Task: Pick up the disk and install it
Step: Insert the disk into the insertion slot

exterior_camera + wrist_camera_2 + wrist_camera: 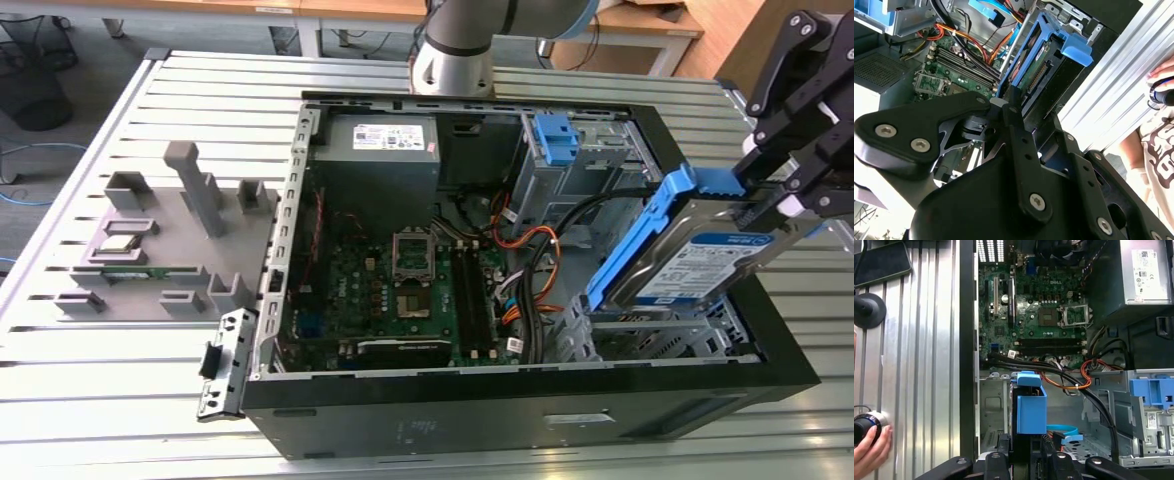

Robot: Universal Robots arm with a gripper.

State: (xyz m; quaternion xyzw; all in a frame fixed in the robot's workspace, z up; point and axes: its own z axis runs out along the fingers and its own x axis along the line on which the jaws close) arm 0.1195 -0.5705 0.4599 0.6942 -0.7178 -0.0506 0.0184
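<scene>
The hand (781, 205) was clamped on the disk (687, 262), its black fingers (1003, 452) pressed against the two faces at one end. The silver drive with its blue side rails hung tilted, label facing sideways, over the metal drive cage (651, 335) at the corner of the open computer case (534, 405) on the exterior view's right. Its lower end reached just to the cage's top edge; whether it touched could not be told. In the second wrist view the disk (1033, 65) showed its connector edge and a blue tab beyond the fingers.

Black and orange cables (527, 250) ran between the motherboard (400, 290) and the cage, close beside the drive's lower end. A blue bracket (554, 138) without a drive sat in the upper bay, next to the grey power supply (387, 140). Grey fixture blocks (160, 235) stood on the slatted metal desk (107, 385), right beside the case. A person's fingers (871, 450) rested on a small round knob at the desk's edge.
</scene>
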